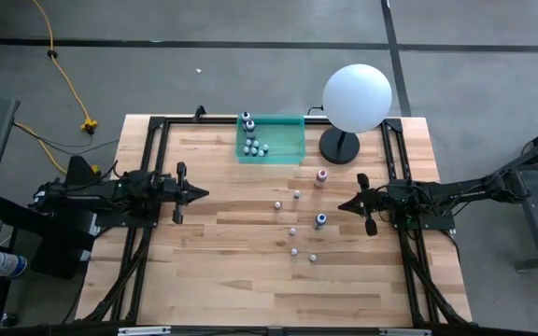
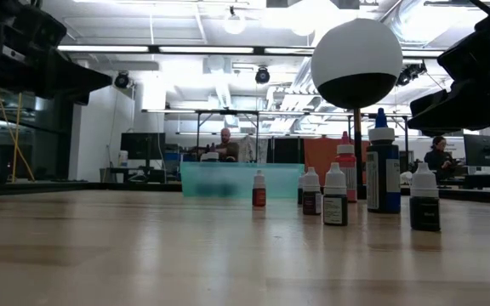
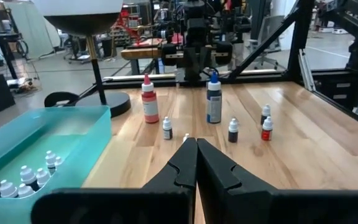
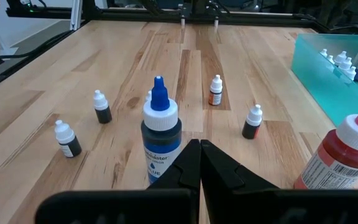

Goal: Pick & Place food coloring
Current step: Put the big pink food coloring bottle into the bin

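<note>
**Loose bottles crowd the right arm's approach**

The main risk is a knock-over. The tall blue-capped, dark-bodied food coloring bottle stands just beyond the right gripper, with the red-bodied bottle with a white cap close beside it. A slightly off-line reach would likely tip one into the tiny white-capped dropper bottles scattered mid-counter, and these narrow, upright bottles look easy to roll.

More small bottles already sit in the translucent teal-green rectangular tray at the far side of the wooden counter, next to the white globe lamp.

Both sets of fingers are pressed together, tips touching, holding nothing. The left gripper hangs over the counter's left side, well apart from every bottle.
</note>
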`<state>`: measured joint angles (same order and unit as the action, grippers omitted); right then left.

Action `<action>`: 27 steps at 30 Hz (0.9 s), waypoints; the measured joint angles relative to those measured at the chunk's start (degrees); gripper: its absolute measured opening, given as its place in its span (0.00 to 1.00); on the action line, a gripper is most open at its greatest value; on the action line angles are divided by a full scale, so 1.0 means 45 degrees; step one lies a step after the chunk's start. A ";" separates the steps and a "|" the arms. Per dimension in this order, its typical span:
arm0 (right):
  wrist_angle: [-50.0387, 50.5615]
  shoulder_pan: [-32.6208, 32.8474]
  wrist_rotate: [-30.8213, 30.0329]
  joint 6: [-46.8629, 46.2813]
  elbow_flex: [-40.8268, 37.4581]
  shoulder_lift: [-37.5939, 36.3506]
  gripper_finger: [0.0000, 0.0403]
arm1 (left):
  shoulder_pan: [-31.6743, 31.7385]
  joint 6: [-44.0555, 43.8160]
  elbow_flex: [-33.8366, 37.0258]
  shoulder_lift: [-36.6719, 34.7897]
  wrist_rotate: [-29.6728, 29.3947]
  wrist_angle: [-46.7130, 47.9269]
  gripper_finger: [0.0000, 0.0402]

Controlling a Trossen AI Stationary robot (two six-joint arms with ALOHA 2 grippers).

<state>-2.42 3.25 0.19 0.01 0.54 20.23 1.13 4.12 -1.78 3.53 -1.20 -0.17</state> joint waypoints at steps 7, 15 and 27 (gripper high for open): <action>0.0005 0.0000 0.0000 -0.0003 0.0000 0.0000 0.00 | 0.0000 0.0029 -0.0079 -0.0005 -0.0809 0.0084 0.00; 0.0002 0.0000 0.0000 -0.0005 0.0000 0.0000 0.00 | 0.0000 0.0029 -0.0104 -0.0005 -0.0809 0.0094 0.00; 0.0003 0.0003 0.0000 -0.0003 0.0000 0.0000 0.00 | 0.0000 0.0029 -0.0127 -0.0005 -0.0804 0.0088 0.00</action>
<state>-2.40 3.26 0.19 0.00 0.53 20.23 1.13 4.25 -2.35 3.51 -4.82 0.23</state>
